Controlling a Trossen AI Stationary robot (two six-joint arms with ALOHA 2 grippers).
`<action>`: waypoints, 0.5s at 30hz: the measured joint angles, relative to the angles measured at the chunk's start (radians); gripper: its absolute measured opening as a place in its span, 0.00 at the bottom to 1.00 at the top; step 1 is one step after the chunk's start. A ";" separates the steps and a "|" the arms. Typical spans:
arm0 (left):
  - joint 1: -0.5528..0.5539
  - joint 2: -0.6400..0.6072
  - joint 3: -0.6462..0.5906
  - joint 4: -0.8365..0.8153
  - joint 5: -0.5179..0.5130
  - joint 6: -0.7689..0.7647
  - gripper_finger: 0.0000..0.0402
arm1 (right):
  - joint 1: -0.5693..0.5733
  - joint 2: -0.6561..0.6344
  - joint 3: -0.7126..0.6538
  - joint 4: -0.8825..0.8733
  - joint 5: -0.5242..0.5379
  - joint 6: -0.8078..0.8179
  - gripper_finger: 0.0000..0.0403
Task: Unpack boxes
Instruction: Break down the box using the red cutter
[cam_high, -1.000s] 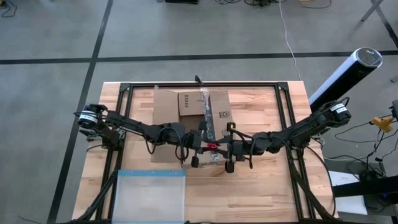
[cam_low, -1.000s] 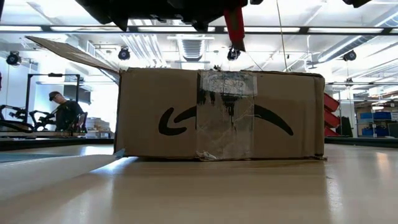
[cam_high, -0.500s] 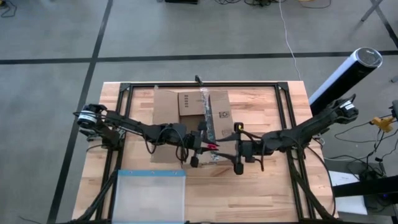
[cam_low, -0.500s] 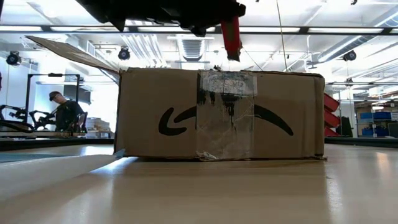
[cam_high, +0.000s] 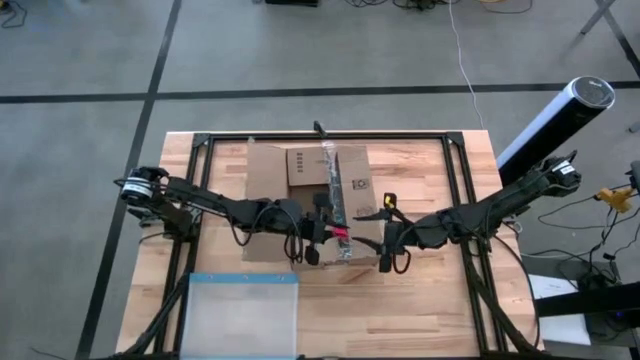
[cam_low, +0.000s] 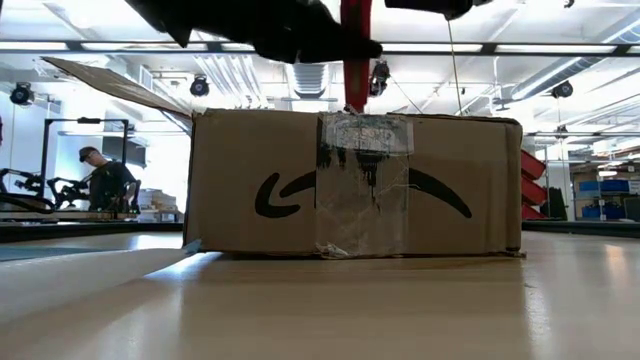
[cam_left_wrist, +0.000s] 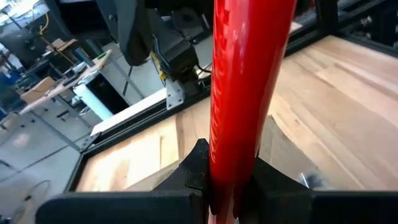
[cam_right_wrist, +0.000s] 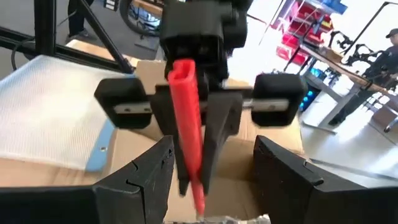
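Left gripper (cam_high: 322, 236): over the near edge of the cardboard box, at the middle of the table; its two fingers (cam_left_wrist: 189, 171) are clamped on a red tool.
Red tool (cam_high: 339, 233): a slim red stick, gripped at one end. In the low view its tip (cam_low: 355, 60) points down at the taped top edge of the box; whether it touches the tape cannot be told.
Right gripper (cam_high: 385, 258): just beside the left gripper, off the box's near right corner. Its dark fingers (cam_right_wrist: 146, 171) stand wide apart and hold nothing; its wrist camera looks straight at the left gripper and the red tool (cam_right_wrist: 188, 140).
Cardboard box (cam_high: 305, 195): brown corrugated shipping box at the centre of the table, towards the far side. One flap (cam_low: 115, 85) is lifted on the left side. A white label and a strip of shiny clear tape lie on top; the near face (cam_low: 260, 185) carries a black curved mark with crinkled tape (cam_low: 362, 185) over its middle.
Clear pouch (cam_high: 240, 312): flat, with a blue edge, on the near left part of the table, apart from the box.
Table (cam_high: 440, 310): light wooden planks with a black metal frame around it.
Room: grey floor with dark lines; a black-and-white cylinder (cam_high: 555, 120) off the far right corner. Beyond the table, shelves, ceiling lights, and a person (cam_low: 105, 180) far off at the left.
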 joint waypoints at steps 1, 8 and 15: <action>-0.003 -0.006 0.000 0.001 0.000 0.009 0.06 | -0.002 0.001 0.000 0.000 0.000 0.012 0.47; -0.032 -0.031 0.000 -0.015 -0.030 0.068 0.06 | -0.017 0.007 0.000 -0.051 -0.005 0.093 0.47; -0.053 -0.033 0.000 -0.015 -0.074 0.122 0.06 | -0.036 0.073 0.000 -0.050 -0.007 0.101 0.47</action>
